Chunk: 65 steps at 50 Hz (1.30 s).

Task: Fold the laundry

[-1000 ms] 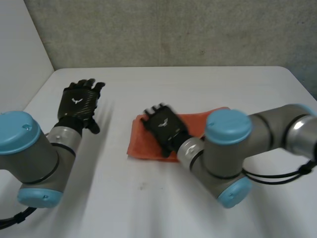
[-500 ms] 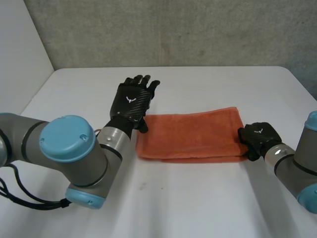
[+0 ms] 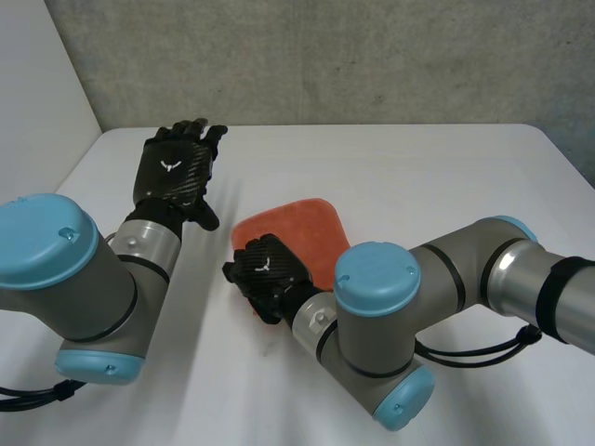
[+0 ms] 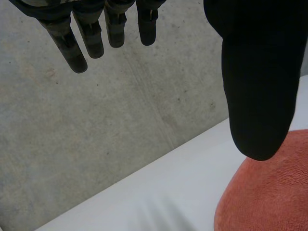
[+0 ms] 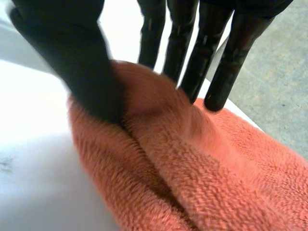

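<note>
An orange towel (image 3: 299, 226) lies folded into a short thick pad in the middle of the white table (image 3: 446, 177). My right hand (image 3: 264, 273) is at the towel's near left end. In the right wrist view the thumb (image 5: 77, 62) and the straight fingers (image 5: 192, 53) pinch a raised ridge of the towel (image 5: 207, 168) between them. My left hand (image 3: 177, 175) hovers left of the towel with its fingers straight and spread, touching nothing. In the left wrist view its thumb (image 4: 255, 86) hangs above the towel's rounded edge (image 4: 269, 192).
A grey wall (image 3: 325, 56) runs behind the table's far edge, and a white panel (image 3: 37, 102) stands at the left. The bulky right arm (image 3: 437, 297) stretches across the table's near right part.
Half a second ago the towel lay as a long strip with my right hand over its left part. Now it is a short pad, the right hand at its left end. My left hand rose and moved rightward.
</note>
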Each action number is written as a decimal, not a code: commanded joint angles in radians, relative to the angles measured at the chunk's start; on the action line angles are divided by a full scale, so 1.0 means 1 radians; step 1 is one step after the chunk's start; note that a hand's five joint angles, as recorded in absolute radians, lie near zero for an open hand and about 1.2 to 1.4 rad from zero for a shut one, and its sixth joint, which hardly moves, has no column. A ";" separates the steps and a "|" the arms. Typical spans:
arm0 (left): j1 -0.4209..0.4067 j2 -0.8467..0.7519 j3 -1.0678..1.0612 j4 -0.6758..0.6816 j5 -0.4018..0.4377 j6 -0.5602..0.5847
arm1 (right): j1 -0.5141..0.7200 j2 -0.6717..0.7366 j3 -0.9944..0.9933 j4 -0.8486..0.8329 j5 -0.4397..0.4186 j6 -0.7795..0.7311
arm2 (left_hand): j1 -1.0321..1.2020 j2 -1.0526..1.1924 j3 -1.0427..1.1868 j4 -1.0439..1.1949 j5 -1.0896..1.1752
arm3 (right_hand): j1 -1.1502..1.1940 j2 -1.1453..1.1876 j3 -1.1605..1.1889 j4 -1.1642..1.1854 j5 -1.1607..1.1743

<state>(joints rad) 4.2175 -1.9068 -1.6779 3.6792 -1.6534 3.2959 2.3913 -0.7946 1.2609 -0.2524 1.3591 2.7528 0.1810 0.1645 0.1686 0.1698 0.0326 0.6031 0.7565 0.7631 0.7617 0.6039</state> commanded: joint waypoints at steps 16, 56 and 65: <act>-0.145 -0.182 0.139 -0.102 0.006 -0.061 | -0.236 -0.101 0.000 0.088 0.063 0.300 | -0.003 0.014 0.010 0.008 -0.029 | -0.429 -0.582 -0.589 -0.587 -0.604; 0.007 0.153 0.326 -0.517 -0.014 -0.105 | -0.429 -0.500 -0.058 0.194 0.230 0.288 | -0.006 0.010 0.006 0.005 -0.033 | -0.429 -0.582 -0.589 -0.587 -0.604; 0.099 0.255 0.353 -0.607 0.010 -0.159 | -0.463 -0.580 0.026 0.203 0.218 0.286 | -0.003 0.014 0.010 0.008 -0.029 | -0.429 -0.582 -0.589 -0.587 -0.604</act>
